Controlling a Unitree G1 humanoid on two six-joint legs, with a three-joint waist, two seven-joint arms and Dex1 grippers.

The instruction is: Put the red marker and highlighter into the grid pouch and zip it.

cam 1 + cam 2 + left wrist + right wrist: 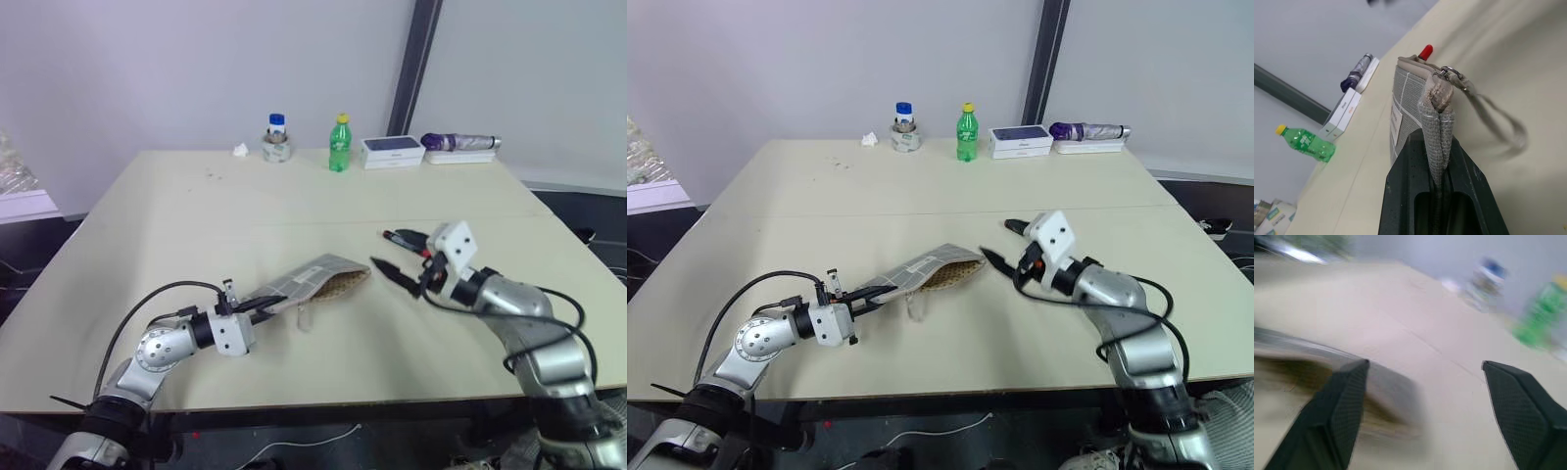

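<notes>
The left gripper (257, 305) is pinched tight on one end of the grid pouch (312, 283), w/ the grey cloth squeezed between its two black fingers (1406, 172). The pouch is held just above the middle of the table (176, 215), and its far end is open, w/ the brown inside showing. A small metal zip pull (1447, 72) w/ a thin loop strap (1501, 125) hangs at the pouch edge close to the left gripper. The right gripper (397, 275) is to the right of the pouch's open end, near it but not touching. Its fingers (1339, 413) are spread wide w/ nothing between them. The red marker (404, 239) lies on the table just behind the right gripper, well apart from the pouch. From the left wrist, its red tip (1425, 51) peeks up past the far end of the pouch. I can't tell where the highlighter is. At the back edge of the table there is a green bottle (339, 144) w/ a yellow cap, a small jar (277, 139) w/ a blue lid, a white box (392, 151) and a purple umbrella (458, 143) lying on its side.
</notes>
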